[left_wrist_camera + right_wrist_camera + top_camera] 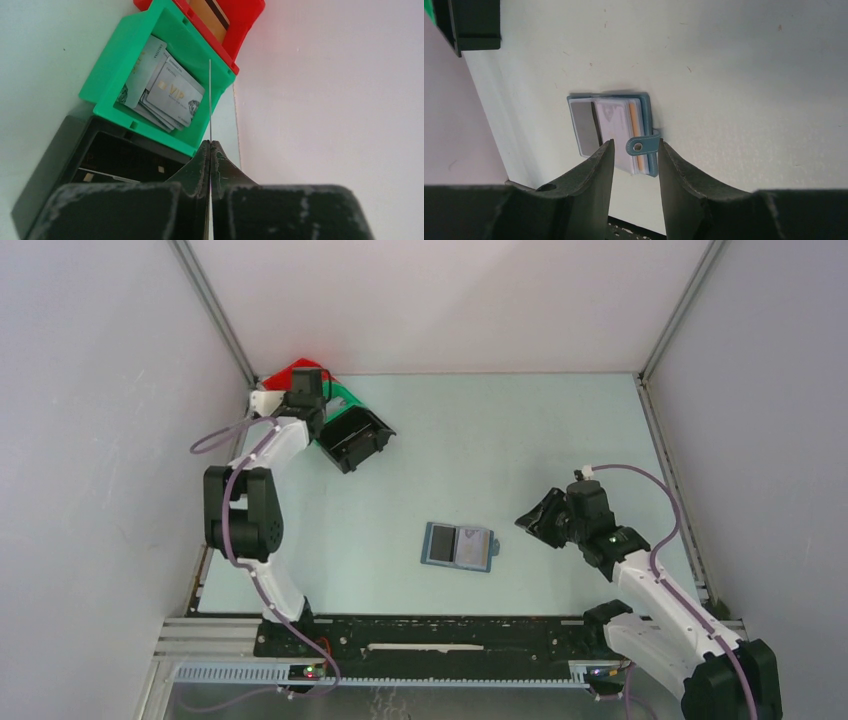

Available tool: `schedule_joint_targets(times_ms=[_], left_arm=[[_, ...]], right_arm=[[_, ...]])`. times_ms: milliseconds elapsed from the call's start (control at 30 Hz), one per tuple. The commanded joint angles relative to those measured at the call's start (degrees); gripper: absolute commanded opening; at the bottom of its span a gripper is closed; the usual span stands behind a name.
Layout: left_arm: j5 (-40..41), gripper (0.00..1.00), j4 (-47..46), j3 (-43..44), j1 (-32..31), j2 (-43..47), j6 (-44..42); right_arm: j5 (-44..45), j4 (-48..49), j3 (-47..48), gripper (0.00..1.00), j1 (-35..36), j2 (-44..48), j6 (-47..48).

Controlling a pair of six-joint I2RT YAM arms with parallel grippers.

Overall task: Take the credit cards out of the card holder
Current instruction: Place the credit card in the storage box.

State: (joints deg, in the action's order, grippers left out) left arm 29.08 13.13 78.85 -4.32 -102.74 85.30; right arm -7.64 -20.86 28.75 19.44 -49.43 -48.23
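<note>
Closest to the left wrist lens, the left gripper (210,145) has its jaws pressed together on a thin card (210,100), seen edge-on and standing straight up out of the pinch. We find it poised over the green bin (107,75), where grey cards (172,95) lie stacked (we judge this the drop point, which would explain the arm's reach to the far corner). Its neighbours are a red bin (247,20) and a black bin (50,160).

At the right gripper (635,145) the jaws stand about half apart, holding and touching nothing. In the wrist view they frame the strap tab (644,145) of the card holder (611,130). That holder lies open and flat near the middle of the table (749,75), with cards showing in its pockets. We read this hover as staging for the next extraction.
</note>
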Motion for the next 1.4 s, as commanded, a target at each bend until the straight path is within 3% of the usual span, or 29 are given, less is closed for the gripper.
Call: schedule_joint_targets(times_ms=[0,367,467,500,700,833,967,1133,1267,1367], left_arm=[[3.73,0.0,-0.89,3.86,0.22,-4.16,8.98],[9.72,0.02,-0.06,4.5,-0.35,-9.01,18.6],[7.91,0.29,-0.18,4.49,-0.37,-9.45,18.47],[7.32,0.33,-0.4,4.21,-0.41,-9.35,18.17],[4.6,0.37,-4.41,0.24,-1.73,-5.08,14.65],[3.09,0.37,-7.9,-5.4,-3.37,2.32,8.91],[-0.85,0.33,-9.26,-9.13,-5.34,11.51,-2.66],[-13.82,0.34,-8.43,-10.38,-8.96,18.65,-20.17],[-25.5,0.33,-5.02,-12.34,-12.03,21.34,-28.11],[-34.02,0.32,-5.16,-18.46,-14.32,23.78,-31.37]], right_arm=[[-1.32,0.56,-0.1,0.46,-1.01,-1.38,1.39],[-1.85,-0.37,-0.06,0.46,-2.77,-1.99,1.91],[-1.9,-0.45,-0.08,0.46,-3.0,-1.92,1.83],[-1.89,-0.34,-0.08,0.46,-3.01,-1.86,1.74],[-1.94,-0.73,-0.1,0.46,-3.02,-0.63,1.45],[-1.85,-1.27,-0.1,0.46,-2.97,1.15,1.33],[-3.27,-0.49,-0.48,0.46,-2.73,2.84,0.4],[-5.44,4.75,-2.89,0.45,-0.26,3.05,-2.47],[-3.73,9.6,-2.83,0.43,6.12,-0.05,-5.27],[-2.29,13.54,-2.76,0.43,11.62,-3.28,-7.39]])
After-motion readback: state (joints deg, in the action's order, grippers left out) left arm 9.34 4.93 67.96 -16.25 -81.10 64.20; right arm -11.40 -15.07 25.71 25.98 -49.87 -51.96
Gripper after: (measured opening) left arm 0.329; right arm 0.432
